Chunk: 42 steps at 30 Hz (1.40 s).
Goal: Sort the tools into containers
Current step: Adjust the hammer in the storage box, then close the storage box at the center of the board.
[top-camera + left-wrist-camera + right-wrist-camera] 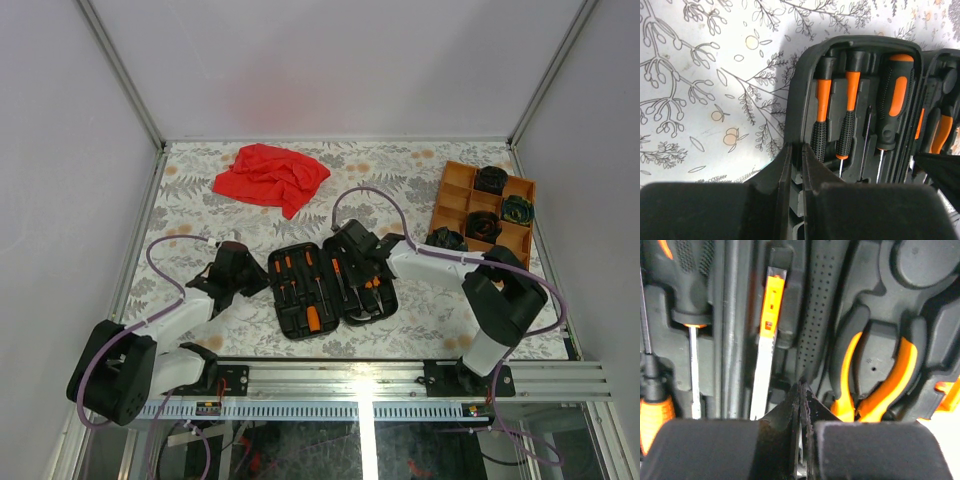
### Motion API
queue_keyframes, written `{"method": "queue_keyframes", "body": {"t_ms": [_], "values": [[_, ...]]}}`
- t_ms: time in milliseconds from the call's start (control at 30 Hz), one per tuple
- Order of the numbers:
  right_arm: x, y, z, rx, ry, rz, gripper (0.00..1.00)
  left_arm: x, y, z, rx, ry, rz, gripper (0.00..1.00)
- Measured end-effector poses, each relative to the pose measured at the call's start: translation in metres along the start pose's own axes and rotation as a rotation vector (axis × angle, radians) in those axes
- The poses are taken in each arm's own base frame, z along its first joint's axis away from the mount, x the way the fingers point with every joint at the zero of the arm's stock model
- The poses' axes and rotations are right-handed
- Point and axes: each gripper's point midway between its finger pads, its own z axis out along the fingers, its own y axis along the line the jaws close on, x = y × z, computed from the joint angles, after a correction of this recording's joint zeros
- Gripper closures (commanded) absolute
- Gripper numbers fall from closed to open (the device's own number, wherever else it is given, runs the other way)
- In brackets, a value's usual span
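- The left pincer (243, 276) lies low on the tabletop (400, 170) just left of the tool case (288, 318). Its fingers are drawn narrow, with only a thin slit between them. The tips sit at the case's left rim; I cannot tell whether they pinch it.
- The red cloth (270, 175) lies crumpled at the back, well apart from both arms.
- The tool case lies open and flat between the two pincers. Its left half holds the screwdrivers (850, 110) side by side in moulded slots, most with handles pointing to the back and shafts to the front.
- The right pincer (801, 390) hangs over the case's right half, its fingers pressed fully together with nothing between them.
- The hammer handle (815, 315) lies in its slot directly ahead of the right pincer's tips, its end just at them.
- The pliers (880, 385) are seated just right of those tips.
- The orange tray (455, 195) stands at the far right, with dark coiled bundles (490, 178) in its compartments.
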Motion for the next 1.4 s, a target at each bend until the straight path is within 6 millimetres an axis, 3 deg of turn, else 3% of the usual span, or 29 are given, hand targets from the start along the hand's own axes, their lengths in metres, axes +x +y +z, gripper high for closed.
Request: {"method": "queue_keyframes", "body": {"t_ms": [467,700,833,1000,1100,1200,1400], "values": [[0.008,0.000,0.007,0.051,0.013,-0.026,0.99,-0.001,-0.002,0.001,0.001,-0.009,0.009,1.00],[-0.001,0.003,-0.005,0.033,-0.042,-0.034,0.77,-0.002,-0.001,0.001,-0.009,-0.022,0.015,1.00],[-0.012,0.011,-0.026,-0.011,-0.096,-0.053,0.67,-0.002,-0.001,0.001,-0.010,-0.022,0.017,1.00],[-0.053,0.012,-0.082,-0.073,-0.297,-0.031,0.56,-0.003,-0.004,0.003,-0.014,-0.012,0.030,1.00],[-0.074,-0.001,-0.111,-0.072,-0.406,0.001,0.53,-0.003,-0.006,0.005,-0.010,-0.006,0.037,1.00],[-0.082,-0.029,-0.126,-0.040,-0.469,0.059,0.48,-0.003,-0.008,0.006,-0.006,-0.002,0.042,1.00],[-0.054,-0.095,-0.108,0.045,-0.415,0.206,0.45,-0.004,-0.010,0.008,0.002,0.007,0.043,1.00]]}}
